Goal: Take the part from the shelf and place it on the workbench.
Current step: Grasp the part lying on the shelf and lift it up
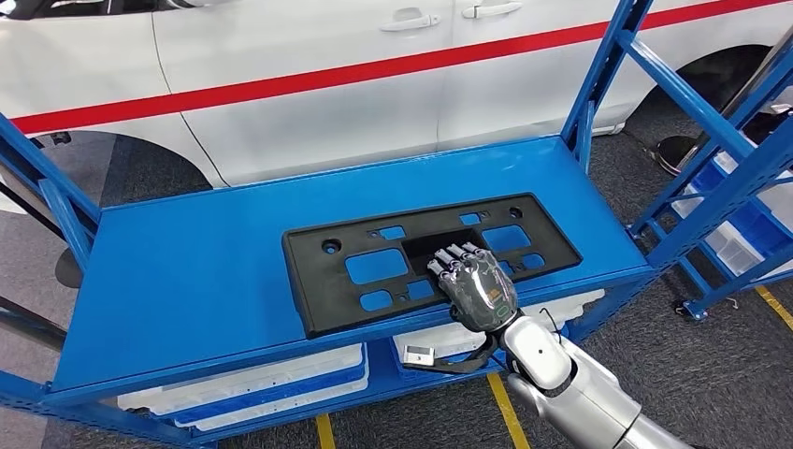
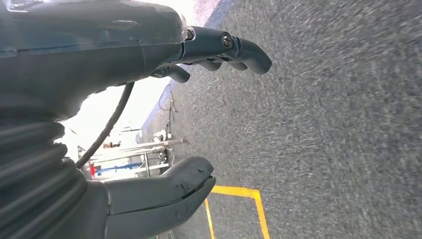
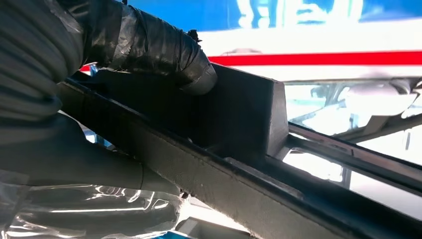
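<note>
Right robot hand [image 1: 477, 285] gripping black part [image 1: 374, 267] on blue shelf [image 1: 187, 271] — wrist view shows thumb beneath, left robot hand [image 2: 164, 124] spread, empty.

Your right hand [image 1: 475, 285] covers near edge of part [image 1: 374, 267]; fingertips hidden in its centre recess. Shelf [image 1: 187, 281] ends cut off. Left wrist view: floor [image 2: 338, 124] blurred.

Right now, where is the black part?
In the head view, the black part lies flat on the blue shelf, right of its middle near the front edge, with the right hand on it.
</note>
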### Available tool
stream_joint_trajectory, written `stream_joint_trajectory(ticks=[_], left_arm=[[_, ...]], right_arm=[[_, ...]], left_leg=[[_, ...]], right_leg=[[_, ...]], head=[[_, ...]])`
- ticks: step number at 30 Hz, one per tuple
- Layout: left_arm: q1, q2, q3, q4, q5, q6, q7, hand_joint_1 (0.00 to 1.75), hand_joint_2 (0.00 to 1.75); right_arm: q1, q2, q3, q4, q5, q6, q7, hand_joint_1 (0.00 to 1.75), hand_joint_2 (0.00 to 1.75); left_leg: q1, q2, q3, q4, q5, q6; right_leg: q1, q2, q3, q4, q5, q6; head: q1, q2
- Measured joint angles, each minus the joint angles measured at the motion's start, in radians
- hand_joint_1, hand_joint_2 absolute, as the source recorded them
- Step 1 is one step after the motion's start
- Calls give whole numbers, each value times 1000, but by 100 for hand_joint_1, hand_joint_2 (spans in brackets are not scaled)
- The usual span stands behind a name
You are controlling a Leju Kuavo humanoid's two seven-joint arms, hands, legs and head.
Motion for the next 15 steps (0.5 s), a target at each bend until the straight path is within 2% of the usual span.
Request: stream_joint_trajectory(ticks=[1,2,3,5,6,7,8,10,11,12,13,15], left_arm=[[0,0,2,0,-1,0,-1,0,175],[0,-1,4,0,-2,0,-2,0,175],[0,-2,6,0,-3,0,-3,0,175],[0,-2,12,0,-4,0,-4,0,175],[-1,-2,15,0,-3,0,-4,0,175],[-2,-1,18,0,-1,0,-5,0,175],[-3,-1,23,0,0,0,-6,0,175],[-3,0,34,0,2,-1,-6,0,175],[-4,0,38,0,2,-1,-6,0,175],[-5,1,42,0,2,-1,-6,0,175],[-6,1,44,0,2,-2,-6,0,175],[-5,2,48,-1,1,-3,-5,0,175]], right_arm=[[0,-7,10,0,0,0,9,175,175],[-1,-14,19,-1,0,0,17,175,175],[-2,-20,29,-1,0,0,24,175,175],[-12,-28,53,-3,0,0,37,175,175],[-22,-30,68,-3,0,1,45,175,175],[-37,-31,87,-2,0,2,54,175,175],[-57,-30,109,1,0,5,63,175,175],[-97,-27,158,10,0,13,78,175,175],[-113,-25,180,16,0,17,83,175,175],[-123,-23,197,20,0,19,87,175,175],[-132,-21,212,25,0,19,91,175,175],[-150,-17,237,35,0,18,98,175,175]], left_leg=[[1,0,-8,48,-19,-4],[3,0,1,63,-17,-6],[4,0,29,39,3,-8],[7,1,125,-94,46,-8],[5,0,167,-159,56,-4],[3,-1,193,-203,57,2],[1,-2,201,-224,54,9],[-1,-1,191,-229,67,25],[0,1,187,-232,78,35],[1,2,179,-235,89,45],[2,4,168,-238,103,52],[-1,4,140,-236,124,60]], right_leg=[[0,-1,-12,3,7,0],[0,-2,-25,6,14,2],[-1,-3,-37,10,20,4],[-2,-3,-58,21,31,11],[-2,-3,-65,25,37,17],[-2,-3,-70,29,43,23],[-1,-2,-73,29,50,30],[-1,0,-75,25,63,44],[-2,2,-79,30,55,49],[-4,3,-87,48,28,53],[-4,4,-101,87,-17,55],[-4,5,-131,200,-114,57]], head=[[0,0],[0,0],[0,0],[0,0],[0,0],[0,0],[0,0],[0,0],[0,0],[0,0],[1,0],[1,0]])
